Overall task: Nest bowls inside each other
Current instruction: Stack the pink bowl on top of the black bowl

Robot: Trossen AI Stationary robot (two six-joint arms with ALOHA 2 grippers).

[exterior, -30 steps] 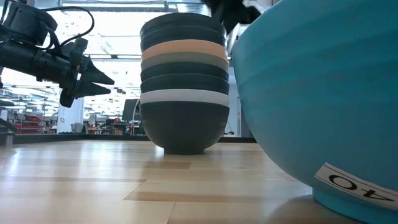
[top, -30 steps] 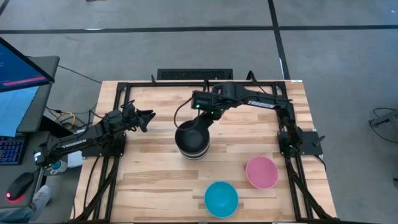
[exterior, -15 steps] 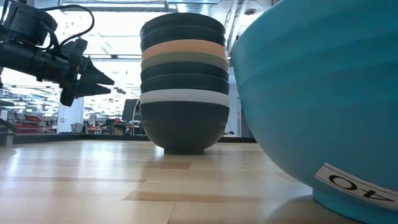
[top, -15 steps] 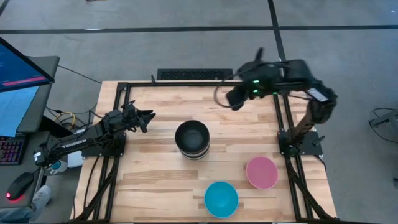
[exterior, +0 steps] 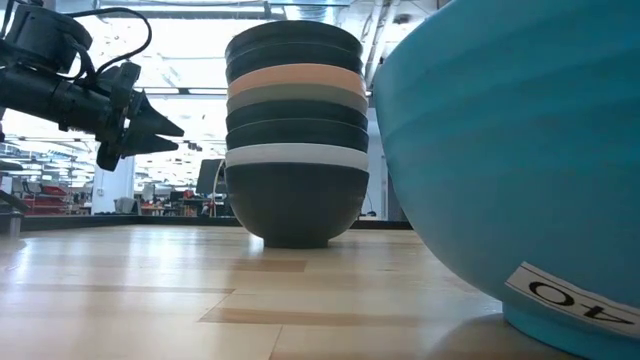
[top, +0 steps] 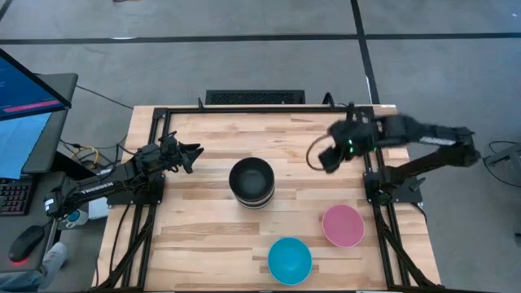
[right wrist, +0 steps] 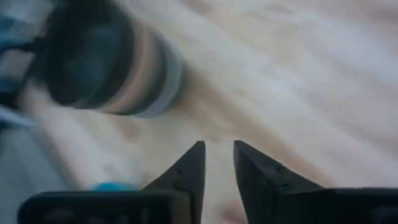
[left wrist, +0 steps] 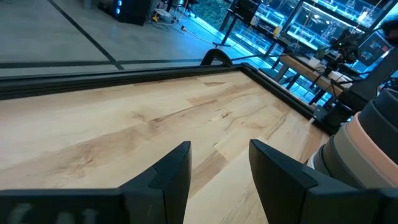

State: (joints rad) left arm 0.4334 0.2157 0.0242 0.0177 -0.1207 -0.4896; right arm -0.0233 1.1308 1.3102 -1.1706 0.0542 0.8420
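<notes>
Nested stack of bowls [top: 251, 182]: upright at the table's centre; outermost bowl black, then rims of white, black, grey-olive, orange and black rising above it, a black bowl innermost; bright blue bowl [top: 289, 260]: separate, upright, mouth up, near the front edge; pink bowl [top: 343, 225]: separate, upright, just beside the blue one, toward the right side.

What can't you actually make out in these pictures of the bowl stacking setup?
- Pink bowl: absent from the low view, where the blue bowl fills the right side.
- Stack of bowls: from above the top black bowl shows; the layers below are mostly hidden.
- Right wrist view: motion blur smears the stack.
- Left wrist view: the stack is cut off by the frame edge.
</notes>
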